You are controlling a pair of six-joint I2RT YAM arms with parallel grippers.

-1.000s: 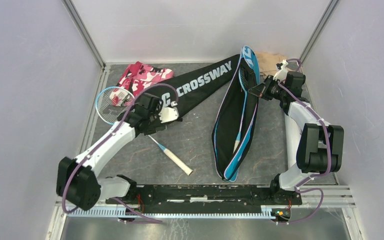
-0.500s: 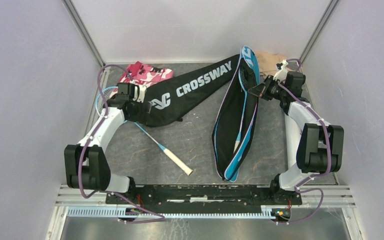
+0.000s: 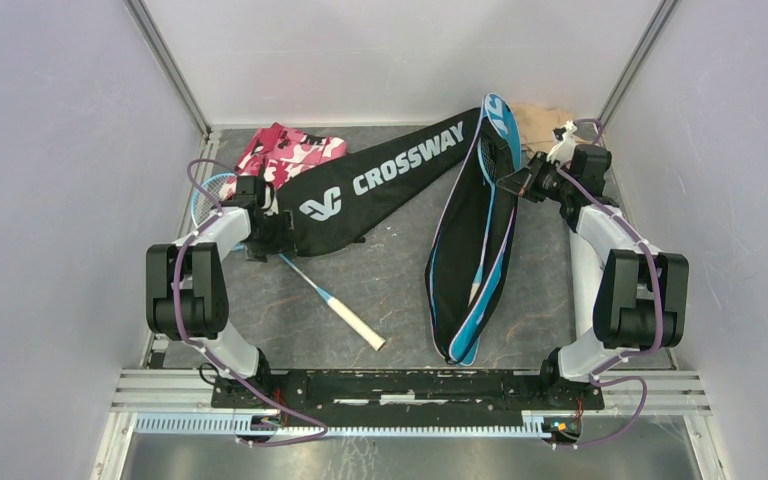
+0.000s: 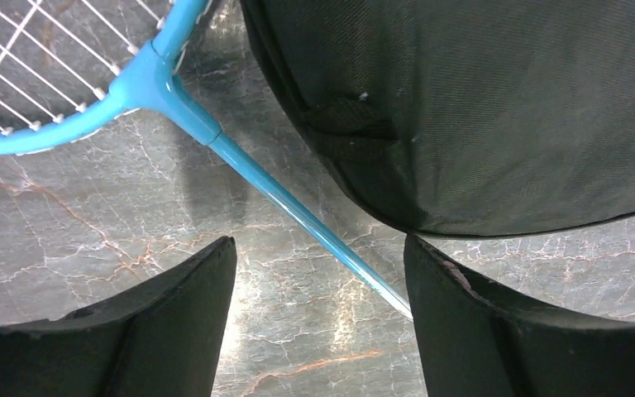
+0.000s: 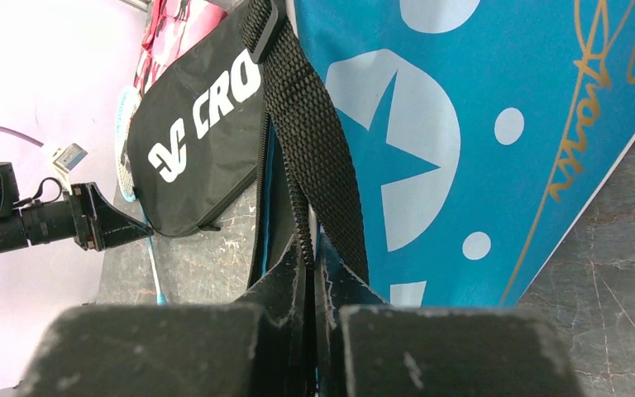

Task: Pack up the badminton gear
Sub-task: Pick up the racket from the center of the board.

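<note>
In the last second the left arm has come down lower over the left side of the worktop (image 3: 400, 300), turning its pincer. Its left pincer (image 4: 318, 248) now hangs low over the loose blue racket (image 4: 293, 207), just below the throat. The fingers stand wide apart with the thin shaft running between them, and they grip nothing. The wide end of the black "CROSSWAY" cover (image 3: 380, 178) lies just beside the shaft.

The right pincer (image 3: 520, 184) has not moved. Near the far right corner it stays clamped tight on the strap (image 5: 306, 141) at the edge of the blue cover (image 3: 480, 240), holding that edge up.

By the look of it, the racket pickup is about to start — closing on the shaft comes next, then carrying the racket to a cover.
</note>
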